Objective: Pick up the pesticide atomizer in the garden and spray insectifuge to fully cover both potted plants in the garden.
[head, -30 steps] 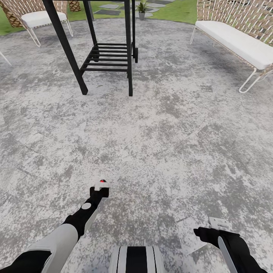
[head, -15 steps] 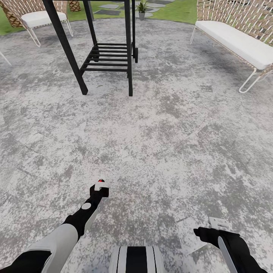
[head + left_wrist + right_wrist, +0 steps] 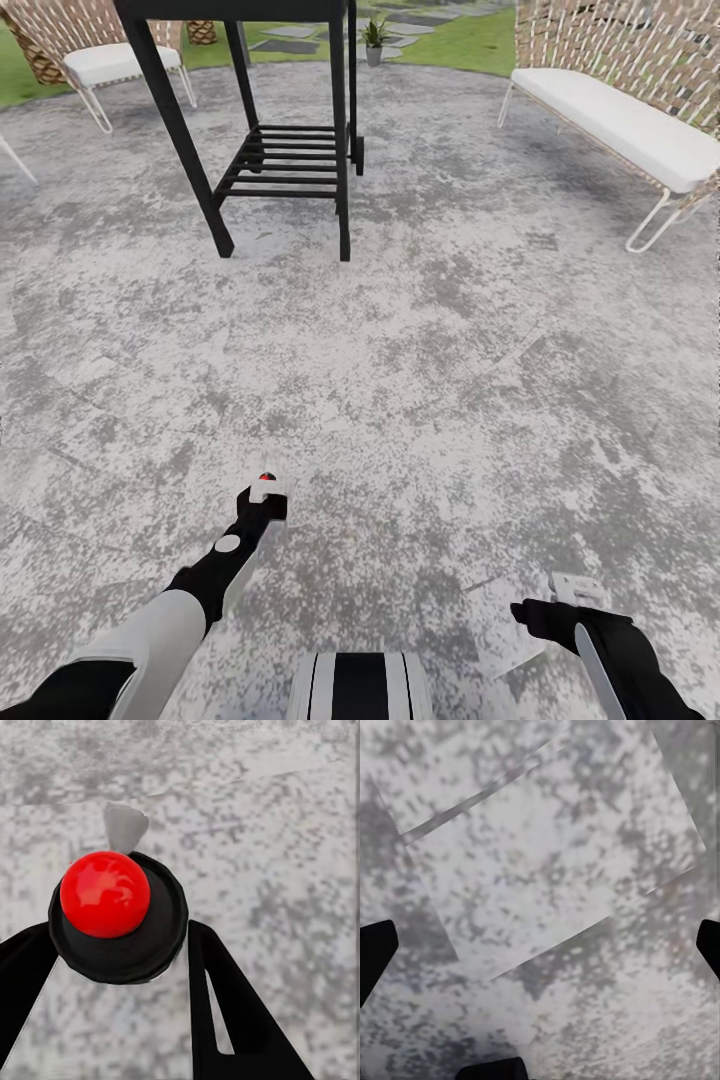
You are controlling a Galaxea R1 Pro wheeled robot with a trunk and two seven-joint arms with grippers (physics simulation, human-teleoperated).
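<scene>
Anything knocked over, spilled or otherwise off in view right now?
Nothing stands out. The pesticide atomizer sits between the left gripper fingers, the right gripper is open and empty, and the black rack, benches and potted plant all stand upright.

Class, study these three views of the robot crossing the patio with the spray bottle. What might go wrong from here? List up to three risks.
1. The black metal stand is between the robot and the potted plant; driving straight on might clip its legs.
2. The left gripper holds the spray bottle near its top, so it may slip or twist while driving.
3. The plant is far off; spraying from here would likely miss.
</scene>
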